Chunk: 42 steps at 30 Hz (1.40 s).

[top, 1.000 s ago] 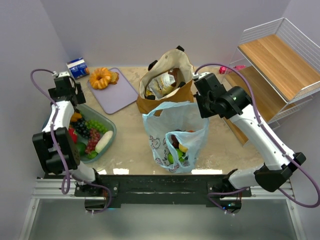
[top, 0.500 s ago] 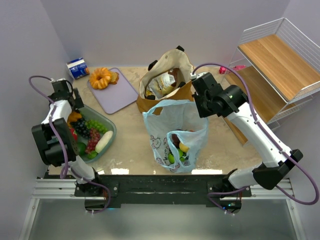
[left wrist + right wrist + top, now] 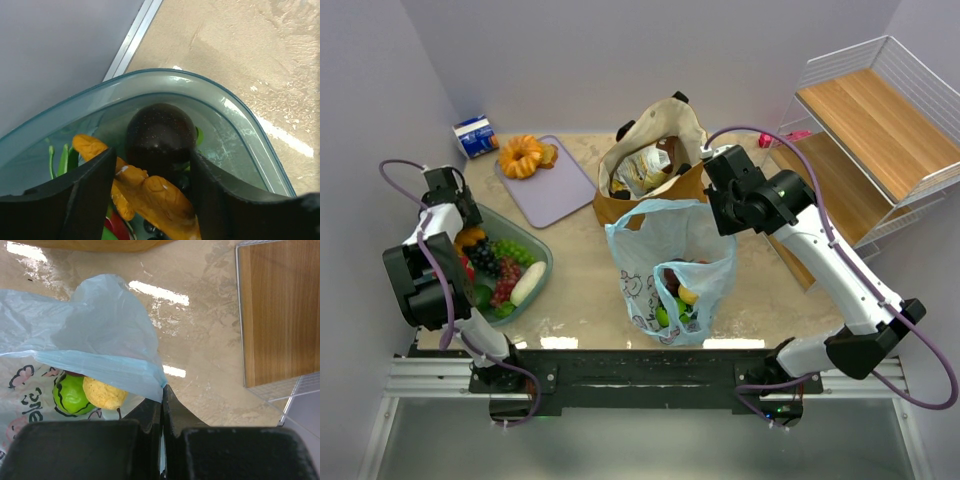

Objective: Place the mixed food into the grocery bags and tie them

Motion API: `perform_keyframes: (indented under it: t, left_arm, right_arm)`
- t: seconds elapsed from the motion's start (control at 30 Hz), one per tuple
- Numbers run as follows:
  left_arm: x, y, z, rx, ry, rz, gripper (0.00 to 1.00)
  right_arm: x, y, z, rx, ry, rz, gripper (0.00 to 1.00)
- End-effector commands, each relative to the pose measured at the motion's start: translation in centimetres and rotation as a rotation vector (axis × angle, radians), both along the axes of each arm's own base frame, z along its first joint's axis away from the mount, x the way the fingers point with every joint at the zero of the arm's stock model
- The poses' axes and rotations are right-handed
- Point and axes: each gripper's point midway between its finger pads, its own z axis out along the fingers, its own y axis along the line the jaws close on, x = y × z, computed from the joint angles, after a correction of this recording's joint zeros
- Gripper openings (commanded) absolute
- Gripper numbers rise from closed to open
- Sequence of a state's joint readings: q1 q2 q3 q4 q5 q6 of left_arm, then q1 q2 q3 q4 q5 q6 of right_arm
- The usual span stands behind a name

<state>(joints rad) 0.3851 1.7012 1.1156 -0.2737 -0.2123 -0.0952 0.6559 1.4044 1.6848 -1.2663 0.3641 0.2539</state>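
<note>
My left gripper (image 3: 152,155) reaches down into the clear teal tub (image 3: 240,120) at the table's left (image 3: 542,262). Its jaws are open and straddle a dark plum (image 3: 160,135) and an orange piece (image 3: 150,192). The right finger touches the plum. A sliver of gap shows at the left finger. My right gripper (image 3: 162,390) is shut on the rim of the light-blue plastic bag (image 3: 100,340), holding it up (image 3: 670,250). A green apple (image 3: 70,392) and a yellow pear (image 3: 102,394) lie inside it. The tan tote (image 3: 650,150) stands behind, with snack packets (image 3: 645,170) in it.
Grapes (image 3: 505,262), a white piece and other fruit fill the tub. A purple board (image 3: 555,190) with a ring pastry (image 3: 523,155) and a blue carton (image 3: 475,135) sit at the back left. A wire rack with wooden shelves (image 3: 880,120) stands on the right.
My left gripper has dropped lower into the tub and its jaws have narrowed around the plum. The right gripper has stayed in place, still pinching the bag's rim.
</note>
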Motion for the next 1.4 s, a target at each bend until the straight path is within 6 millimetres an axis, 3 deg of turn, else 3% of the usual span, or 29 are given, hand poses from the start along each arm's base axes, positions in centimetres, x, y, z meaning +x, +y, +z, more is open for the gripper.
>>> perform_keyframes:
  t: [0.0,0.6,0.7,0.8,0.83,0.87,0.9,0.97,1.0,1.03,1.1,1.13,1.17,1.2,1.23,1.27,1.33,1.37]
  left_arm:
    - [-0.7,-0.3,0.4,-0.015,-0.02,0.008,0.6]
    - [-1.1,-2.0,7.6,0.042,-0.197,-0.048,0.03]
    - [-0.6,-3.1,9.9,0.058,-0.245,-0.083,0.0]
    - [0.3,-5.9,14.7,0.11,-0.348,-0.158,0.0]
    - [0.8,-8.4,17.0,0.12,-0.401,-0.222,0.0]
    - [1.1,-10.2,18.0,0.104,-0.419,-0.27,0.0]
    - [1.8,-12.1,21.4,0.102,-0.486,-0.319,0.0]
    - [2.1,-19.4,24.6,0.069,-0.542,-0.496,0.0]
    - [2.0,-22.0,28.1,0.066,-0.616,-0.556,0.0]
    - [0.6,-27.4,30.1,0.025,-0.677,-0.695,0.0]
    - [-1.7,-32.8,34.1,-0.052,-0.803,-0.845,0.0]
    - [-4.8,-37.9,35.8,-0.153,-0.864,-1.016,0.0]
    - [-6.4,-40.3,37.4,-0.202,-0.924,-1.095,0.0]
    - [-8.3,-42.7,37.9,-0.252,-0.948,-1.178,0.0]
    - [-11.9,-46.7,38.2,-0.345,-0.96,-1.328,0.0]
    - [-13.6,-48.6,38.7,-0.39,-0.984,-1.398,0.0]
    - [-17.8,-52.8,37.6,-0.49,-0.951,-1.57,0.0]
    - [-18.9,-53.8,37.7,-0.526,-0.961,-1.608,0.0]
  right_arm:
    - [-0.1,0.4,1.2,0.042,-0.031,0.012,0.0]
    - [-0.3,-0.5,2.2,0.016,-0.049,-0.001,0.0]
    - [-0.3,-0.7,2.4,0.012,-0.051,-0.004,0.0]
    - [-0.3,-0.8,2.5,0.009,-0.051,-0.006,0.0]
    - [-0.3,-0.8,2.6,0.007,-0.052,-0.006,0.0]
    - [-0.3,-0.8,2.6,0.007,-0.052,-0.006,0.0]
    - [-0.2,-0.8,2.5,0.005,-0.05,-0.008,0.0]
    - [-0.2,-0.7,2.3,0.0,-0.042,-0.01,0.0]
    - [-0.2,-0.7,2.3,0.001,-0.042,-0.012,0.0]
    - [-0.2,-0.7,2.3,0.004,-0.043,-0.016,0.0]
    - [-0.2,-0.7,2.3,0.008,-0.046,-0.017,0.0]
    - [-0.3,-0.8,2.3,0.01,-0.047,-0.019,0.0]
    - [-0.4,-0.8,2.4,0.011,-0.049,-0.017,0.0]
    - [-0.4,-0.8,2.4,0.011,-0.049,-0.017,0.0]
    - [-0.4,-0.9,2.5,0.008,-0.052,-0.022,0.0]
    - [-0.4,-1.0,2.6,0.007,-0.053,-0.023,0.0]
    - [-0.5,-1.2,2.7,0.008,-0.057,-0.028,0.0]
    - [-0.6,-1.1,2.7,0.009,-0.057,-0.027,0.0]
